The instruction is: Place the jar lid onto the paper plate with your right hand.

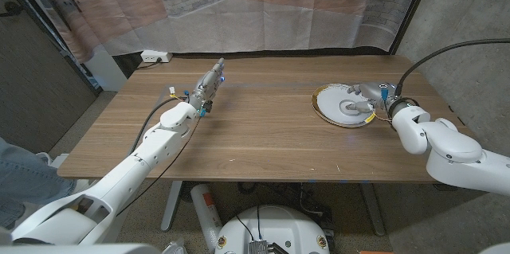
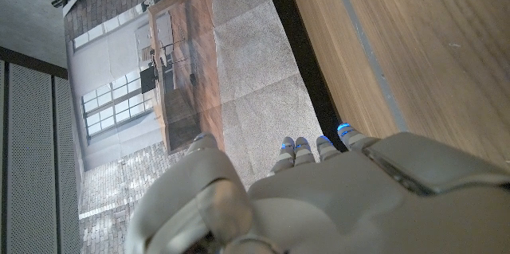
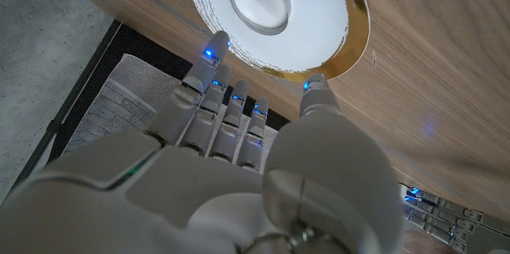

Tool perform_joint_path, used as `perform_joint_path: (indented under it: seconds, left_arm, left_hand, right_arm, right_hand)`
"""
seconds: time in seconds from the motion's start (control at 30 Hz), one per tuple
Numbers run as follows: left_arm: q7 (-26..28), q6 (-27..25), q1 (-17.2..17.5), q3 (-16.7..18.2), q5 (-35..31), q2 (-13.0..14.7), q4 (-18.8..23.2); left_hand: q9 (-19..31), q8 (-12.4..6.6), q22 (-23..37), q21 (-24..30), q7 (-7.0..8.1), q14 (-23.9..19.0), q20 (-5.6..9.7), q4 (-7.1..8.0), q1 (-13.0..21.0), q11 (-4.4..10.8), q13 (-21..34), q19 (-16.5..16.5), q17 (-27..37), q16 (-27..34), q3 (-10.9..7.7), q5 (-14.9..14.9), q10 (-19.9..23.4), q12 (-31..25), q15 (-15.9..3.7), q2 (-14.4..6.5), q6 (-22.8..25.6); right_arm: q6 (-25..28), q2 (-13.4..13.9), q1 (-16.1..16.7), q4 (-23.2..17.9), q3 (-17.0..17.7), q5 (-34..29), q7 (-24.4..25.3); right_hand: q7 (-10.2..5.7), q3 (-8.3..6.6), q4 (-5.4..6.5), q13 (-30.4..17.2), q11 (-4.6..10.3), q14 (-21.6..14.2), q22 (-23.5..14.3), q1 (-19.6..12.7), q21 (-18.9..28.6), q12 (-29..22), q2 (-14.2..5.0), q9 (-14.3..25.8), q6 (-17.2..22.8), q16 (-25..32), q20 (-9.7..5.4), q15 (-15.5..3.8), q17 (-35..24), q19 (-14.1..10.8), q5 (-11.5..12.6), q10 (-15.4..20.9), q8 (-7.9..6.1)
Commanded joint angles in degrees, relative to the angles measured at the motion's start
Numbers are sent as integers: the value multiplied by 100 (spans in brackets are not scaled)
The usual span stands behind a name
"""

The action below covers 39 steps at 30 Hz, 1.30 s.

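Right now the big wooden table (image 1: 263,134) is the largest thing here. Its top is brown, smooth and flat, with long grain lines, so things sit steady on it.

Next come the 2 white arms. The left hand (image 1: 205,87) is out over the far left part of the table, well apart from the plate. Its fingers look straight and close together, and it holds nothing. I think it just waits there to keep out of the way.

The right hand (image 1: 374,95) is at the right edge of the paper plate (image 1: 328,107). Its fingers (image 3: 209,63) are spread and hold nothing. From the wrist, the fingertips reach just to the plate's rim, with small blue lights on them.

The plate is round, thin and white, with a shiny gold ring at its edge.

The jar lid (image 1: 351,108) is the smallest thing. It is round and white, with a raised rim, and it lies flat in the middle of the plate. So the job looks done, and the open hand fits that.
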State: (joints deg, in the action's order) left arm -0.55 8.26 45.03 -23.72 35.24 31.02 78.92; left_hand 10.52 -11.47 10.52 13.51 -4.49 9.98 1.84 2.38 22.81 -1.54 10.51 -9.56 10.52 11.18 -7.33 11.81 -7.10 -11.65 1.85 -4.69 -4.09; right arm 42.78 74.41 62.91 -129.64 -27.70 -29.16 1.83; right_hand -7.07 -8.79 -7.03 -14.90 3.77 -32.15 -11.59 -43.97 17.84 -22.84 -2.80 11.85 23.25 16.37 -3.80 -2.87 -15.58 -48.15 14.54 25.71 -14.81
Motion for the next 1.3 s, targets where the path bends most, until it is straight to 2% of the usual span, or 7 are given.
perform_joint_path:
  seconds: [0.03, 0.57, 0.87, 1.13, 1.3]
  left_arm:
    - [-33, 34, -67, -13, 4, -43, -91]
    - [-13, -22, -71, -18, -4, -23, -78]
    - [-24, -53, -84, -25, -6, -9, -79]
    - [-46, -47, -93, -24, -1, -7, -93]
    - [-67, -33, -97, -20, 2, -2, -108]
  left_hand:
    - [23, 8, 29, -3, -21, -14, 85, -37, 59, 32, 26, -560, 14, -23, -8, -14, -10, 6, 13, -7, 36]
    - [23, 9, 30, -12, -17, -14, 89, -42, 66, 34, 26, -552, 14, -23, -5, -17, -5, 5, 5, -15, 40]
    - [23, 8, 30, -18, -22, -16, 88, -45, 70, 30, 26, -548, 14, -22, -3, -18, -5, 5, 3, -19, 45]
    - [23, 8, 30, -23, -20, -17, 86, -48, 75, 41, 26, -548, 14, -22, -2, -19, -2, 4, 8, -24, 47]
    - [24, 7, 31, -26, -24, -16, 84, -49, 77, 29, 26, -548, 14, -23, -1, -20, -5, 5, 7, -26, 49]
  right_arm:
    - [-46, -117, 22, 53, 107, -115, -63]
    - [-273, -339, -68, 233, 144, -131, -25]
    - [-605, -652, 164, 411, 453, 207, 665]
    - [-847, -907, 152, 561, 507, 367, 942]
    - [-974, -1035, 159, 640, 535, 457, 1085]
  right_hand:
    - [2, 9, -9, -14, -19, -42, -17, 16, -7, 13, -36, 34, 24, -22, -42, -508, -22, -26, -26, 8, 10]
    - [14, 10, 2, -19, -26, -55, -19, 19, -8, 15, -63, 36, 33, -28, -41, -509, -37, -28, -52, 16, 22]
    - [44, -12, 15, -23, -58, -78, -21, 4, -1, -14, -132, 39, 102, -25, -78, -505, -54, -47, -71, 105, 7]
    - [66, -22, 25, -25, -57, -102, -23, 2, 6, -21, -171, 40, 130, -17, -99, -509, -64, -66, -89, 132, 3]
    - [80, -23, 41, -27, -106, -104, -24, 17, 5, -18, -199, 41, 132, -18, -115, -495, -73, -62, -110, 133, 9]
